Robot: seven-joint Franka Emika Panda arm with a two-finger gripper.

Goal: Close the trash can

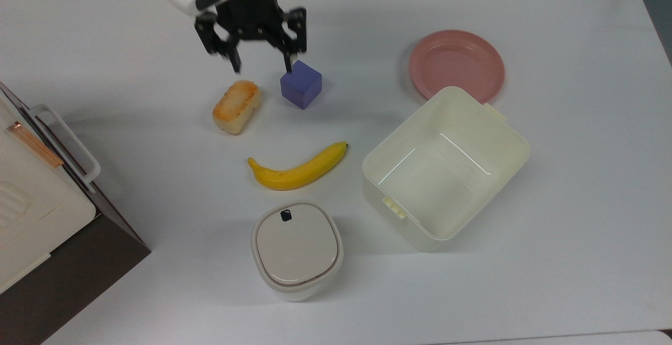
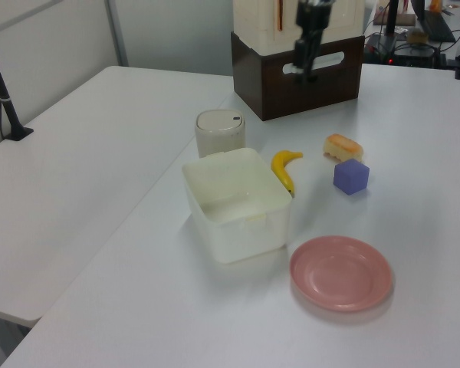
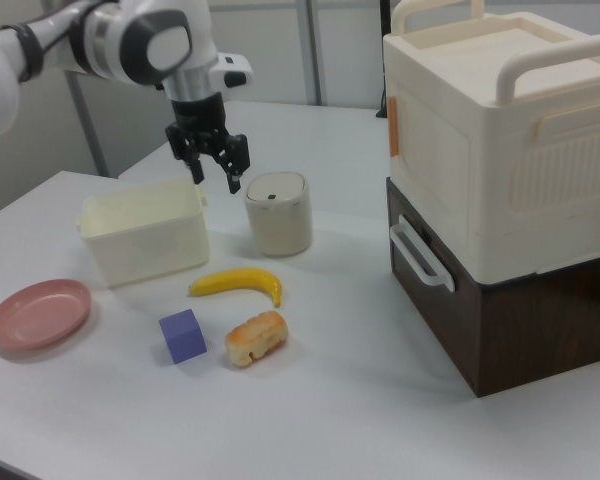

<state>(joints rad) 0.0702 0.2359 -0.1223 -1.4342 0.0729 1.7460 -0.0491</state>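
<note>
White and wide, the counter (image 1: pixel 551 261) carries a scatter of things, with a stacked cream-and-brown storage box (image 1: pixel 31 213) at the top view's left edge. Toward the near edge in the top view stands the small off-white plastic trash can (image 1: pixel 297 249), its beige rounded-square flap lid (image 1: pixel 296 245) lying flat within the rim, the small black square button (image 1: pixel 286 216) on the lid edge that faces the yellow banana (image 1: pixel 297 169). From these views the lid looks shut, though whether it is latched I cannot tell.

High over the far part of the counter hangs the black two-finger end effector (image 1: pixel 260 64), its fingers spread apart and holding nothing. In the top view it sits above and between the golden bread roll (image 1: pixel 236 106) and the purple cube (image 1: pixel 300 89). The trash can lies well apart from it, straight toward the top view's bottom and a little to the top view's right, past the banana. The banana's long axis runs crosswise to that line, so any return would pass over it.

Just beside the trash can, on the top view's right, stands the large cream rectangular tub (image 1: pixel 446 169), open and lidless, with a pink round plate (image 1: pixel 457 64) beyond it.

The task seems done or nearly so; a further press would mean coming down on the lid near its button.
</note>
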